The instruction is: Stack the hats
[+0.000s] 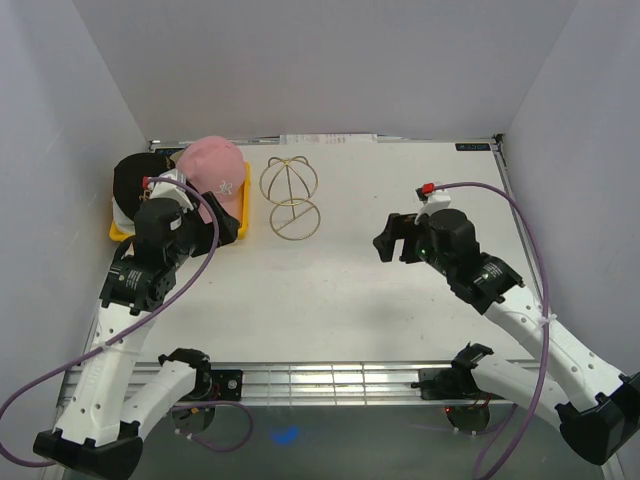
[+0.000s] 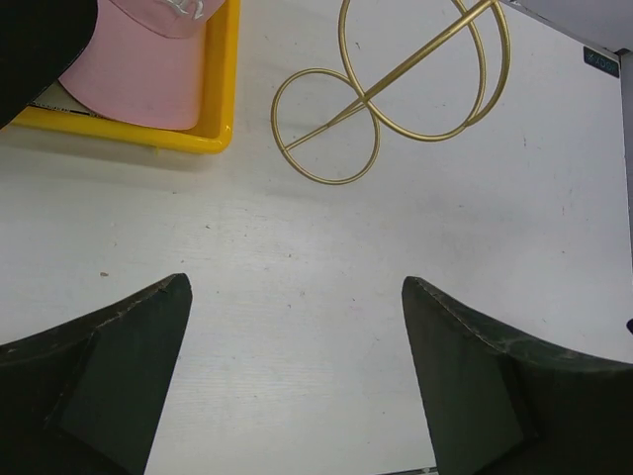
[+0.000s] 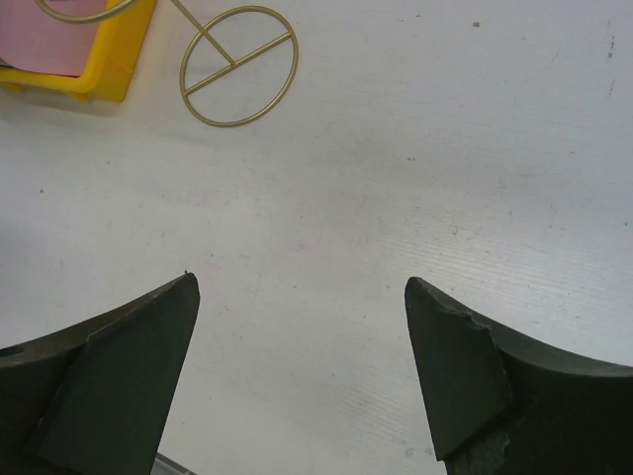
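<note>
1. Pink fabric marks the easiest hat to reach. The pink cap (image 1: pixel 215 163) sits in the yellow tray (image 1: pixel 244 222) at the upper left of the overhead view, and a black cap (image 1: pixel 130 178) touches its left side. I cannot tell whether more caps lie under these 2.
2. The left pincer (image 2: pixel 295 287) is spread wide and holds nothing. Its wrist view looks down on bare bench (image 1: pixel 350 300) just below the tray, with the pink brim at the upper left of the frame.
3. The right pincer (image 3: pixel 302 282) is also wide and empty. It hangs over the bench at the right centre of the overhead view, well apart from the caps.
4. The step in hand looks like the left arm's reach for a cap, so the stacking seems to be at its start.
5. To do this well, carry the left pincer over the tray wall and close it on the edge of the pink brim. The stiff brim should give a firm hold, where the soft crown would likely crumple. Lift straight up past the tray wall before moving sideways.
6. The gold wire stand (image 1: pixel 290 195) is just right of the tray. It looks light enough to tip or slide if knocked, so swing the arm wide of it.
</note>
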